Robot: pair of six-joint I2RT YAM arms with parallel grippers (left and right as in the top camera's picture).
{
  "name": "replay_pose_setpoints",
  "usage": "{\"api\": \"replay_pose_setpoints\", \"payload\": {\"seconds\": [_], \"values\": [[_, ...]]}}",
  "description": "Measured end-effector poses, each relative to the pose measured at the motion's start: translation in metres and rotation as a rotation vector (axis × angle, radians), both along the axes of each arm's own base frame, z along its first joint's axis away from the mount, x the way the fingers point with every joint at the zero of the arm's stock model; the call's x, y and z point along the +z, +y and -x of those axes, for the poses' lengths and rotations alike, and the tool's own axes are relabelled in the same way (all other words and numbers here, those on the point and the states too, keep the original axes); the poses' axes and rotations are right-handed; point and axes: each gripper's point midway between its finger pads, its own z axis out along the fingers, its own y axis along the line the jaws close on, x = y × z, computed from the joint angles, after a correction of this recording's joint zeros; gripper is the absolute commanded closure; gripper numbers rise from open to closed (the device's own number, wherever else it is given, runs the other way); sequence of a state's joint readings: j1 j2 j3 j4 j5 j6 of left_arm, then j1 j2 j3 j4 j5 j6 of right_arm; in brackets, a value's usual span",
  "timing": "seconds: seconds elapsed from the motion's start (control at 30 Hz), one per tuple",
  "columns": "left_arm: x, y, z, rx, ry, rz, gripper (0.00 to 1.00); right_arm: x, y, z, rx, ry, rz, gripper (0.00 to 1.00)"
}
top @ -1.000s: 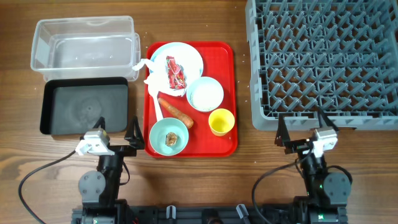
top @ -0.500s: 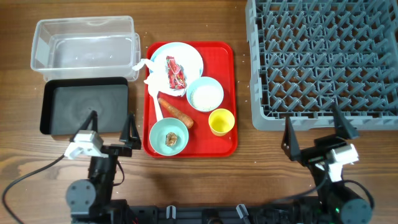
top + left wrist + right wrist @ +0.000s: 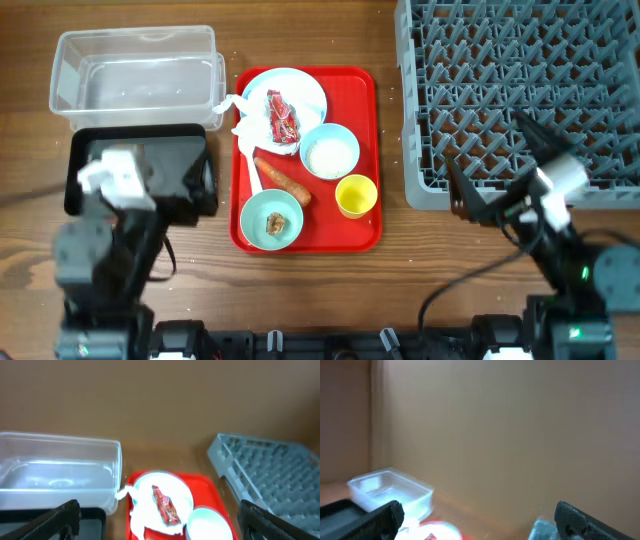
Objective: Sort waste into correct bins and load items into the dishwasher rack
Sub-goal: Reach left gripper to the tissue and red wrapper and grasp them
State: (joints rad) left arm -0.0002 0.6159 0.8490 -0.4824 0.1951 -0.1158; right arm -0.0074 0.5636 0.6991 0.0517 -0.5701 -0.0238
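Overhead view of a wooden surface (image 3: 320, 290). At upper left stands one clear plastic tub (image 3: 135, 38). Just below it lies one shallow black tray (image 3: 180, 145), partly covered by my left arm (image 3: 100, 250).

In the middle lies one flat red serving tray (image 3: 368, 90). At its top is one round pale-blue plate (image 3: 305, 88) carrying one red snack wrapper (image 3: 281, 115) and one crumpled white napkin (image 3: 243, 125) that spills over the plate's left rim. Below the plate are two bowls. The white bowl (image 3: 330, 152) holds what looks like rice. The teal bowl (image 3: 271, 220), at the tray's lower left, holds one small brown lump (image 3: 276, 224). Between the bowls lies one orange carrot (image 3: 283, 180), with one white spoon (image 3: 254, 176) just to its left. One yellow cup (image 3: 356, 196) stands upright at the tray's lower right.

The grey pegged dishwasher rack (image 3: 520, 60) fills the upper right.

My left pincer (image 3: 159, 521) is raised above the black tray, fingers spread wide, gripping nothing. My right arm (image 3: 570, 260) rises from the lower right to the rack's near edge. My right pincer (image 3: 477, 520) is also wide open, holding nothing.
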Motion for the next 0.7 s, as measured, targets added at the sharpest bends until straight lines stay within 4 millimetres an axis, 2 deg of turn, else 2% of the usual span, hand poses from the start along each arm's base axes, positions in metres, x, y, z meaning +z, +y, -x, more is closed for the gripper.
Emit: {"api": "replay_pose_setpoints", "payload": {"seconds": [0.03, 0.17, 0.27, 0.4, 0.53, 0.6, 0.7], "values": [[0.001, -0.001, -0.003, -0.009, 0.016, -0.008, 0.0, -0.002, 0.003, -0.008, 0.021, 0.068, 0.004, 0.0], [0.001, -0.009, -0.034, -0.059, 0.211, -0.011, 0.0, -0.01, 0.007, -0.026, 0.05, 0.269, 0.001, 0.0], [0.004, -0.017, -0.067, -0.098, 0.309, -0.026, 0.0, -0.012, 0.008, -0.036, 0.06, 0.385, -0.003, 0.0], [-0.002, -0.046, -0.117, -0.189, 0.412, -0.069, 0.0, -0.026, 0.009, -0.047, 0.063, 0.527, -0.009, 0.0], [-0.023, -0.077, -0.164, -0.246, 0.482, -0.118, 0.0, -0.048, 0.009, -0.057, 0.066, 0.634, -0.013, 0.0], [-0.047, -0.092, -0.183, -0.264, 0.53, -0.14, 0.0, -0.061, 0.009, -0.061, 0.066, 0.686, -0.015, 0.0], [-0.094, -0.107, -0.196, -0.286, 0.63, -0.165, 0.0, -0.071, 0.009, -0.065, 0.066, 0.724, -0.017, 0.0]]}}
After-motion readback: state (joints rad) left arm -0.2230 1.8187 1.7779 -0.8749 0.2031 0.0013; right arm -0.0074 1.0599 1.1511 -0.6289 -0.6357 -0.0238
